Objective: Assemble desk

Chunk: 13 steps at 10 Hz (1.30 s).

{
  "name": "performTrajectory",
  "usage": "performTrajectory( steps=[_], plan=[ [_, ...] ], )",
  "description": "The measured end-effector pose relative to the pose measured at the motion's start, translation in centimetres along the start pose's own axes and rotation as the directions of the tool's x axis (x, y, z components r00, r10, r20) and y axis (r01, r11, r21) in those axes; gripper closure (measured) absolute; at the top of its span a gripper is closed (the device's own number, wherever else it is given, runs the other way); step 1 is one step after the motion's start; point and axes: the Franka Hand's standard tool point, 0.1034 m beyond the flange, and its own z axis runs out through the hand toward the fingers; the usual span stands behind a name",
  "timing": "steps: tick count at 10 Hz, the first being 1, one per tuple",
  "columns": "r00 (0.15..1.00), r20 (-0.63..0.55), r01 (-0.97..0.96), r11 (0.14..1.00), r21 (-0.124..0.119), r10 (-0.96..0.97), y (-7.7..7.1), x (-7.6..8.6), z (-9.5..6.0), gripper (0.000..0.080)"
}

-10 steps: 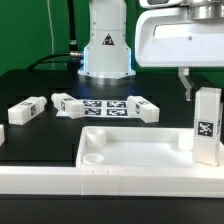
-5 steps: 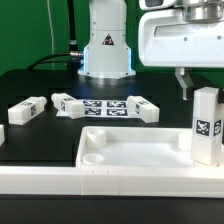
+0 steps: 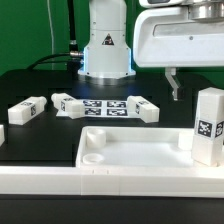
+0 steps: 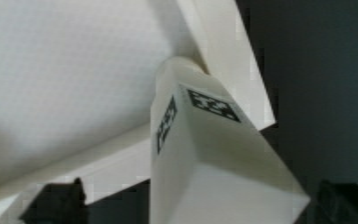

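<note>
While the arm hangs over the exterior view's right side, a leg (image 3: 28, 109) lies flat on the black bench (image 3: 40, 145) at that view's far left, its tag toward the camera. Just right of it a second leg (image 3: 68, 104) lies flat beside the marker board (image 3: 104, 105), and a third leg (image 3: 141, 109) lies at the board's other side. Behind the board stands the arm's white base (image 3: 105, 45). Nearer the camera the slab (image 3: 140, 148) lies rim up from mid-frame to the right edge, a round socket (image 3: 93, 156) showing in its near left corner, and a long low rail (image 3: 40, 180) runs along its front. On the slab's right end the fourth leg (image 3: 207, 125) stands upright, tag outward. Above it the fingers (image 3: 174, 84) are spread wide and hold nothing; the one in view stands clear of the leg. The wrist view shows this leg (image 4: 202, 150) between both dark fingertips, a gap on either side, with the slab (image 4: 69, 80) behind it.
</note>
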Motion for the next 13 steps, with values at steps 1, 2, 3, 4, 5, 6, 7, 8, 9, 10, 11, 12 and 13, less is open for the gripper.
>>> performTrajectory(
  steps=[1,2,3,4,5,6,7,8,9,10,11,12,13],
  plan=[
    [0.997,0.0,0.078,0.997,0.001,-0.078,-0.13,0.0,0.05,0.0154],
    [0.982,-0.001,0.191,0.982,-0.001,-0.191,-0.38,-0.05,0.12,0.015],
    [0.957,0.001,0.288,0.957,0.0,-0.288,-0.68,-0.22,0.25,0.015],
    [0.931,0.0,0.364,0.931,-0.007,-0.364,-0.9,-0.34,0.23,0.015],
    [0.908,-0.001,0.418,0.908,-0.007,-0.418,-0.99,-0.33,0.14,0.015],
    [0.87,0.001,0.492,0.87,-0.008,-0.492,-0.91,-0.31,0.15,0.015],
    [0.842,0.001,0.539,0.842,-0.009,-0.539,-0.95,-0.32,0.13,0.015],
    [0.795,0.002,0.607,0.795,-0.011,-0.607,-0.92,-0.3,0.12,0.015],
    [0.758,0.002,0.652,0.758,-0.011,-0.652,-0.84,-0.26,0.13,0.015],
    [0.723,0.003,0.691,0.723,-0.011,-0.691,-0.75,-0.22,0.14,0.015],
    [0.667,0.005,0.745,0.667,-0.012,-0.745,-0.67,-0.19,0.17,0.015],
    [0.631,0.01,0.776,0.631,-0.013,-0.776,-0.57,-0.21,0.26,0.0178],
    [0.636,0.01,0.771,0.636,-0.013,-0.771,-0.57,-0.22,0.27,0.0344]
  ],
)
